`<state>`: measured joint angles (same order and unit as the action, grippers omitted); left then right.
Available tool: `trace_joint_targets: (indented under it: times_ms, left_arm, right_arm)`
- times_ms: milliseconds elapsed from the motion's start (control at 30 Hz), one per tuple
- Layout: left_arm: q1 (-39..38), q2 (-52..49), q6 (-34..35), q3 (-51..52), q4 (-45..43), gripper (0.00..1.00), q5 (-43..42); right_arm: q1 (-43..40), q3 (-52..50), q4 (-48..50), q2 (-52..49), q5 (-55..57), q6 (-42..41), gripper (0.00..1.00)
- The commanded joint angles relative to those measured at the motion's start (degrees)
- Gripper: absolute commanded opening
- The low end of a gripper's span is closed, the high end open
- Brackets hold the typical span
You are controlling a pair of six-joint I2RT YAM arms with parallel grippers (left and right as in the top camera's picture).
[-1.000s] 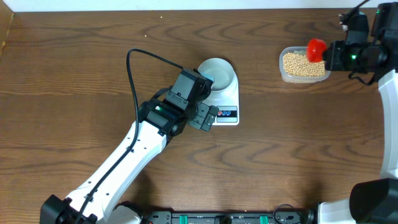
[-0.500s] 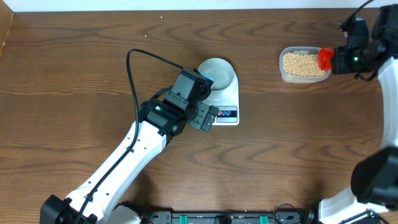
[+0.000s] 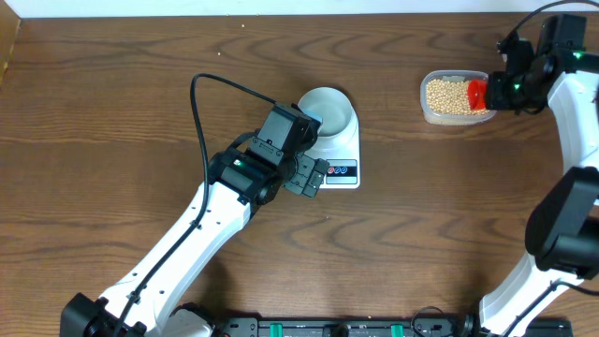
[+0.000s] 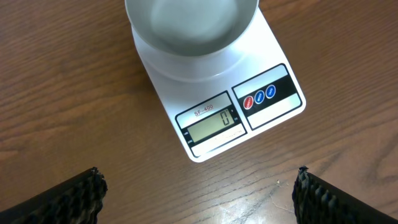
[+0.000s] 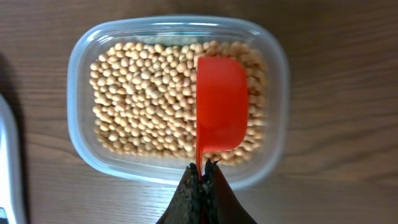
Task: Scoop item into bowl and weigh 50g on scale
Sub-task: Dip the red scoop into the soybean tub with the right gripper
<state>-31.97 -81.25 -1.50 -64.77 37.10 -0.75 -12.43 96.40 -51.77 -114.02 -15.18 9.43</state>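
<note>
Tan-yellow beans (image 5: 149,99) fill a clear plastic tub (image 5: 84,140), also in the overhead view (image 3: 447,96) at the far right. My right gripper (image 5: 203,169) is shut on the handle of a red scoop (image 5: 221,112), whose cup is over the beans at the tub's right side. The scoop also shows in the overhead view (image 3: 478,93). The empty pale bowl (image 4: 189,25) stands on the white scale (image 4: 280,112), whose display reads 0. My left gripper (image 4: 196,196) is open and empty over the table just in front of the scale (image 3: 348,140).
The left arm (image 3: 206,225) stretches from the front left up to the scale. A black cable (image 3: 201,103) loops left of the bowl. The table's left edge shows by a tan strip (image 3: 7,47).
My right gripper has turned and moved the red scoop from above the tub's right edge down onto the beans. The left arm has not moved.
</note>
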Motion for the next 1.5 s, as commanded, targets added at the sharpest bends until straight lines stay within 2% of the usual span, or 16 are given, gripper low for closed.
trace_joint_targets:
  times_ms: [0, 233, 600, 1233, 1467]
  left_arm:
    - [0.2, 0.0, 0.1, -0.2, 0.2, 0.98, 0.0]
    - [0.2, 0.0, 0.1, -0.2, 0.2, 0.98, 0.0]
    - [0.2, 0.0, 0.1, -0.2, 0.2, 0.98, 0.0]
    - [0.2, 0.0, 0.1, -0.2, 0.2, 0.98, 0.0]
    - [0.2, 0.0, 0.1, -0.2, 0.2, 0.98, 0.0]
  right_arm:
    - [-0.2, 0.6, -0.2, -3.7, -6.6, -3.1, 0.01]
    - [-1.5, 0.6, -0.3, -7.9, -16.8, -5.6, 0.01]
    - [-9.9, 0.5, -1.3, -7.7, -34.3, -5.8, 0.01]
    - [-17.0, 0.3, -3.5, -7.8, -48.0, -5.4, 0.01]
    - [-18.0, 0.3, -6.2, -7.8, -55.2, -0.3, 0.01]
